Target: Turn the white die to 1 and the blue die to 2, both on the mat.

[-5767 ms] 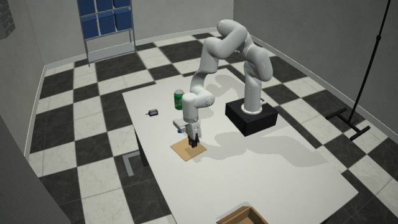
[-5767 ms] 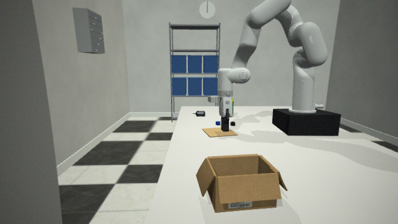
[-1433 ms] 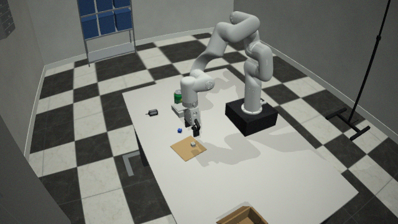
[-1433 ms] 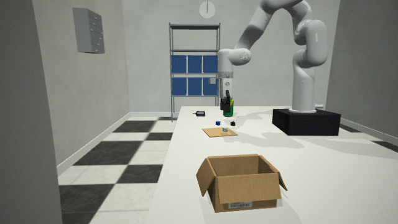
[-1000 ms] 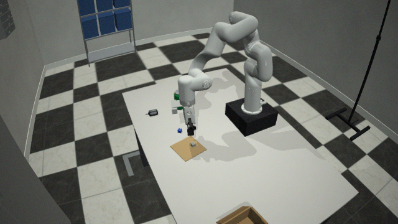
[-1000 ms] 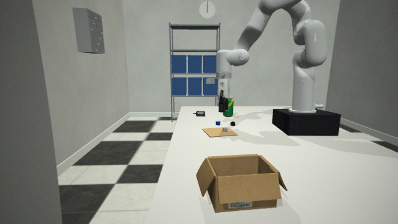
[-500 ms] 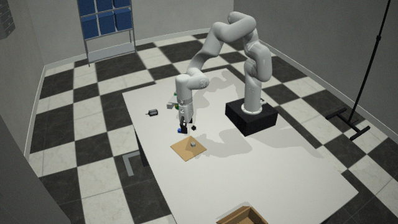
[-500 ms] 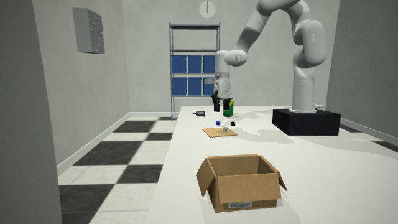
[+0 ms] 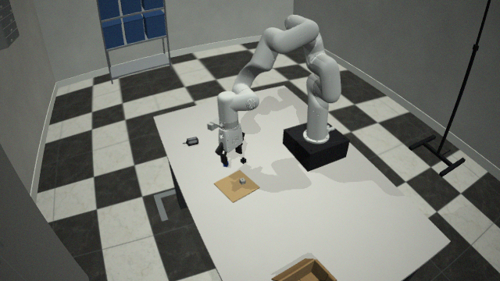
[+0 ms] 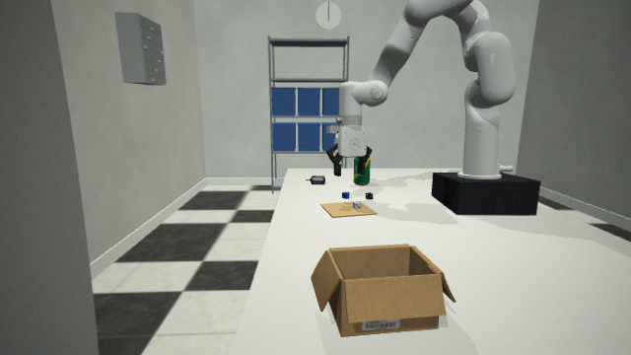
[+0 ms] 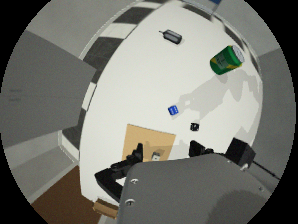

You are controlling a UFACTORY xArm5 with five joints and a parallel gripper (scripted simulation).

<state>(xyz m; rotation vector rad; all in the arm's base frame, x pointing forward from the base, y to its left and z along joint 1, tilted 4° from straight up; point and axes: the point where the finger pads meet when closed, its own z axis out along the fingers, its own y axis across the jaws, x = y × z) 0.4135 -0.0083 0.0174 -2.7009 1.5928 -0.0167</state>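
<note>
Three dice sit on the pale surface (image 9: 332, 218) (image 10: 276, 276) (image 11: 115, 100) or on what lies there: the white die (image 9: 242, 181) (image 10: 357, 205) (image 11: 156, 156) rests on the tan mat (image 9: 230, 191) (image 10: 340, 211) (image 11: 135, 137), while the blue die (image 10: 345, 195) (image 11: 173, 110) and the black die (image 9: 243, 160) (image 10: 369, 195) (image 11: 194, 127) lie just off it, apart from each other. Above the surface, the arm's gripper (image 9: 233, 156) (image 10: 349, 173) (image 11: 167, 150) hangs with its fingers wide apart, nothing between them. I can't read the top numbers from here. Beyond the blue die stands a green can (image 10: 366, 172) (image 11: 226, 60).

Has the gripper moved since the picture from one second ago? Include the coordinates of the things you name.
Yes. In the exterior view, the gripper (image 9: 233, 156) (image 10: 349, 173) (image 11: 167, 150) has shifted left, away from the black arm base (image 9: 297, 150) (image 10: 493, 199).
</note>
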